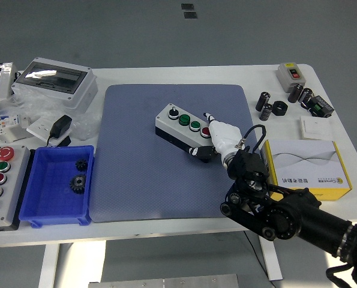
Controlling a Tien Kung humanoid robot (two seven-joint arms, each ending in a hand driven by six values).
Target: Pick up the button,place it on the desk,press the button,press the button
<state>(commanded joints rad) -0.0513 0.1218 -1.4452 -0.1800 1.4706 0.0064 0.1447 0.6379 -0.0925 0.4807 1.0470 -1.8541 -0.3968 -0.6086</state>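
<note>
Right hand [217, 135] on button box [185, 129] (gears [79, 174] in blue bin [36, 204])

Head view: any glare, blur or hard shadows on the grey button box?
Head view: grey four-control button box is sharp and evenly lit, with no glare; strongest reflection sits on the clear lid of the grey enclosure at far left; the white right hand is slightly soft, its shadows faint.
</note>
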